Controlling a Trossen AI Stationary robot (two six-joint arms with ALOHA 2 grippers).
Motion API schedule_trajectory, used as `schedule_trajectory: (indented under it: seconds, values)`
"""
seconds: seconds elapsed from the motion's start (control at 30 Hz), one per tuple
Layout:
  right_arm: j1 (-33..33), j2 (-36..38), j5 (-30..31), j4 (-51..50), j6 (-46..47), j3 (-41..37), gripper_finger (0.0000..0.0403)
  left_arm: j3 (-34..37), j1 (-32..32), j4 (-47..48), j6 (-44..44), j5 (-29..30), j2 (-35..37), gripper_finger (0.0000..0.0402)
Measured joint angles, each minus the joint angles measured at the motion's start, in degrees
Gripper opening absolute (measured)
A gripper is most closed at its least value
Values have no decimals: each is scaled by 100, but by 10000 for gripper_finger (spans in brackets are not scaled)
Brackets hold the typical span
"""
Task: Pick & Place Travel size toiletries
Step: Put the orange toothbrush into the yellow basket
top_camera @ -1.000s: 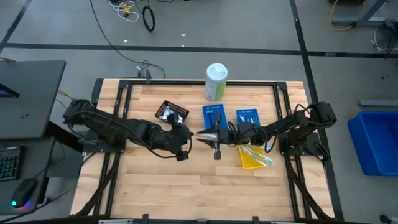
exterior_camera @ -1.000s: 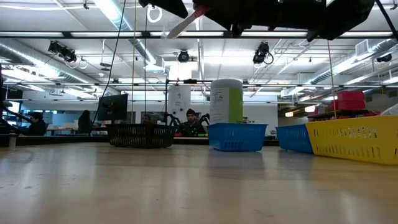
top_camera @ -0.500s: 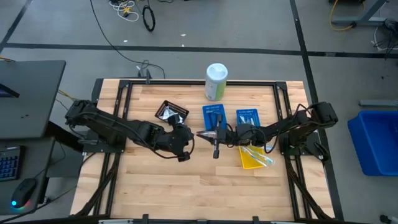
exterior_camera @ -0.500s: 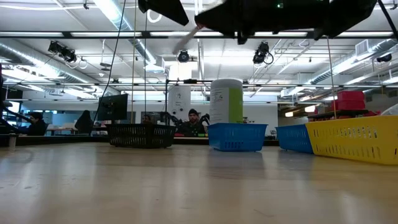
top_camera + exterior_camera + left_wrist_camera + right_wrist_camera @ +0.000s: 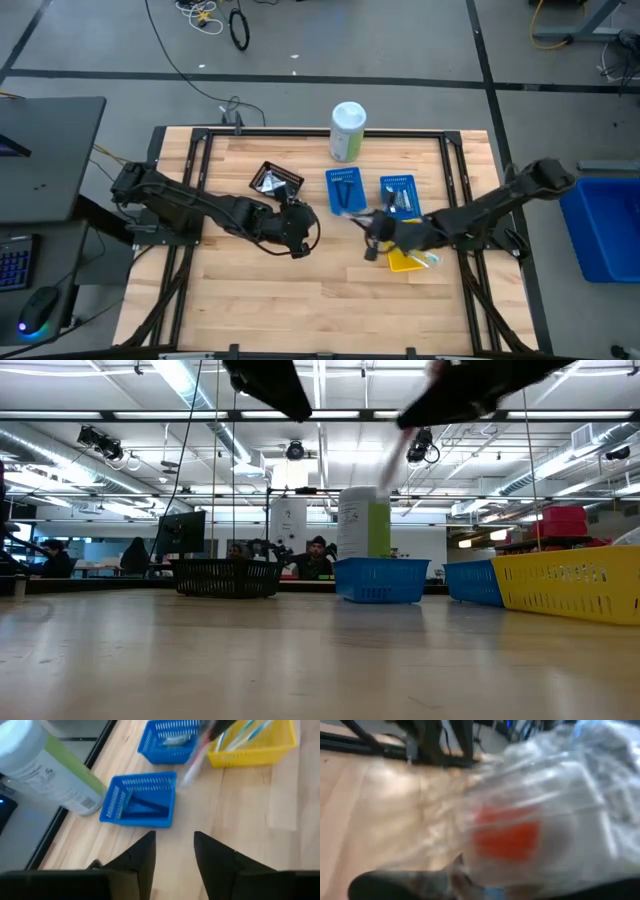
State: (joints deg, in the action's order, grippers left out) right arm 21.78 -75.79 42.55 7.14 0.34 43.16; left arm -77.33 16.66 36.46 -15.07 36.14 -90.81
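toothbrush [image 5: 520,825] in its clear wrapper, red part showing, is sitting pinched in my right end effector [image 5: 372,240], hanging over the worktop [image 5: 260,290] just beside the yellow bin [image 5: 405,262] and near the two blue bins [image 5: 342,190]. my left end effector [image 5: 172,857] is hovering mid-worktop with fingers spread, holding nothing.
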Motion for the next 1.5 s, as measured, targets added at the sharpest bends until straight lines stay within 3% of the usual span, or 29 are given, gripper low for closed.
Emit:
schedule_trajectory:
  seconds: [0.33, 0.57, 0.67, 0.87, 1.07, 1.27, 1.5]
  values:
    - [1503, 1294, 99, -3463, 2972, 0, 35, -3, -54, -16, -101, 35, -30, 155]
    - [2116, 1373, -155, -5518, 4824, 0, 36, -3, -54, -32, -101, 43, -30, 155]
    - [2142, 1276, -125, -5919, 5341, -55, 36, -3, -59, -39, -42, 67, -30, 155]
    - [2032, 1142, -27, -5104, 4937, -612, 47, -3, -76, -43, -15, 72, -30, 155]
    - [1935, 1141, -55, -4643, 4458, -876, 91, -3, -76, -45, -15, 33, -30, 155]
    - [1941, 1138, -375, -5287, 4420, -555, 146, -3, -76, -43, 129, 30, -30, 155]
    - [1950, 1141, -386, -6253, 4418, 497, 186, -3, -76, -43, 195, 30, -30, 155]
